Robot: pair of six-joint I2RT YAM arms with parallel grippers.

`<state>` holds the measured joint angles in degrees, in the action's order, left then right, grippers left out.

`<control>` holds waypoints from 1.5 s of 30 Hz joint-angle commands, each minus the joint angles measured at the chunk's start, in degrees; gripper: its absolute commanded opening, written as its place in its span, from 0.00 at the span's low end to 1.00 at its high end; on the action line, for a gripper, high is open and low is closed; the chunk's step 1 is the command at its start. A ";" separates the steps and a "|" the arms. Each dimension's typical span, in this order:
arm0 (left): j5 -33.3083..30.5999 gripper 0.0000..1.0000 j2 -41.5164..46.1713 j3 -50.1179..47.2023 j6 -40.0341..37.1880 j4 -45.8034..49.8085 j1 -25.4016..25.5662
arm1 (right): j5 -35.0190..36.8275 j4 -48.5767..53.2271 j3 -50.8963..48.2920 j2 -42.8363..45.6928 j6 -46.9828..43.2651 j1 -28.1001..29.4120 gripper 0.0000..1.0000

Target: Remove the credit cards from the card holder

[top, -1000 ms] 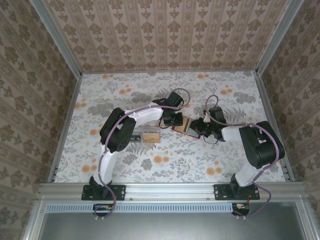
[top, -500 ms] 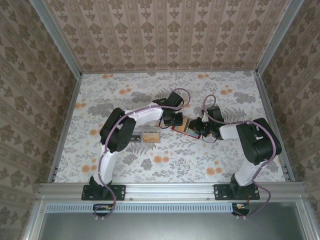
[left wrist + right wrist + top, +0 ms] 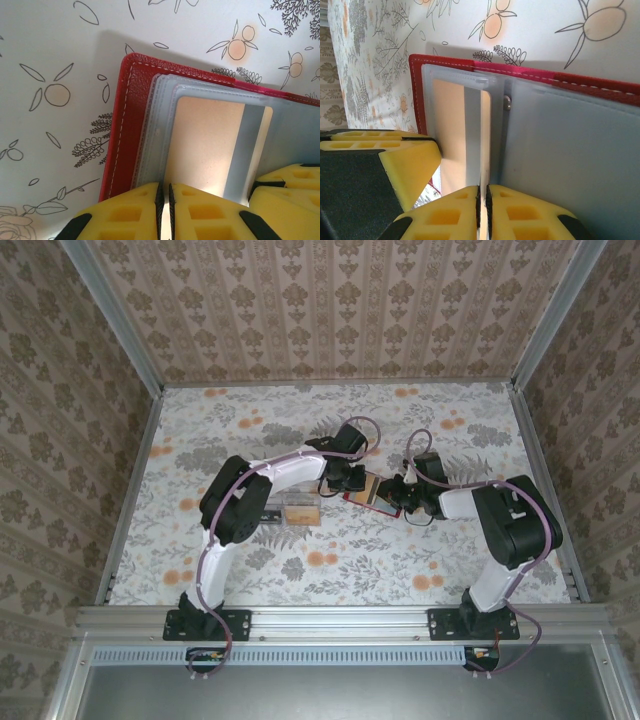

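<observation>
My left claw [image 3: 164, 194] clenched on clear sleeve [image 3: 172, 125] edge, right claw [image 3: 482, 196] on card edge, tan card [image 3: 205, 145] inside, red wallet [image 3: 125, 125] open.

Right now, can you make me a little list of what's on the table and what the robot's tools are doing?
Table: flowery pattern
Card holder: red, lying open, clear sleeves showing
Card: tan with a silver stripe, inside a sleeve
Left tool: shut, tips at the card's edge
Right tool: shut on the card's edge
</observation>
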<state>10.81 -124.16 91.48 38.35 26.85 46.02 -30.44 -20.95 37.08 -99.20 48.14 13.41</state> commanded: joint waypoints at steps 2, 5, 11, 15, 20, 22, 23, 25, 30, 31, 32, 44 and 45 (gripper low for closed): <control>-0.39 0.15 -2.38 -0.14 -0.10 2.32 -0.29 | -2.28 -1.16 1.05 -2.21 0.37 0.74 0.16; -0.26 0.15 -2.40 -0.08 -0.06 2.33 -0.20 | -2.34 -0.83 1.50 -2.32 0.07 1.29 0.13; 0.06 0.15 -2.66 0.40 -0.21 2.49 0.12 | -1.83 -0.02 1.90 -2.32 0.00 1.45 0.18; -0.21 0.15 -2.83 0.46 -0.21 2.78 0.12 | -0.55 3.25 2.50 -1.81 -1.00 1.74 0.18; -0.76 0.15 -2.93 0.33 0.14 3.28 -0.17 | 3.62 8.96 2.12 1.59 -2.90 1.75 0.18; -0.92 0.15 -3.14 0.52 0.24 3.77 -0.27 | 5.14 10.56 1.70 3.07 -3.46 1.56 0.17; -0.96 0.15 -3.26 0.54 0.32 3.89 -0.28 | 5.39 10.73 1.43 3.53 -3.58 1.52 0.17; -1.17 0.14 -3.39 0.38 0.27 4.14 -0.33 | 5.64 11.05 1.07 4.09 -3.58 1.19 0.17; -0.94 0.15 -3.28 0.21 0.24 3.91 -0.33 | 4.47 9.52 0.95 3.26 -3.33 1.13 0.17; -0.88 0.15 -3.28 0.19 0.24 3.87 -0.32 | 3.82 8.99 1.21 2.64 -3.10 1.09 0.17; -0.74 0.15 -3.28 0.24 0.11 3.82 -0.29 | 3.02 8.08 1.41 1.92 -2.85 1.12 0.17; -0.09 0.15 -3.46 0.62 -0.12 3.69 -0.19 | -1.04 2.94 2.72 -2.13 -0.73 1.28 0.18; 0.00 0.15 -3.52 0.64 -0.22 3.72 -0.17 | -1.16 2.85 2.86 -2.32 -0.64 1.27 0.18</control>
<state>10.68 -124.66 92.03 38.35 27.44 45.67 -30.52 -17.47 39.09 -99.50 46.74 14.63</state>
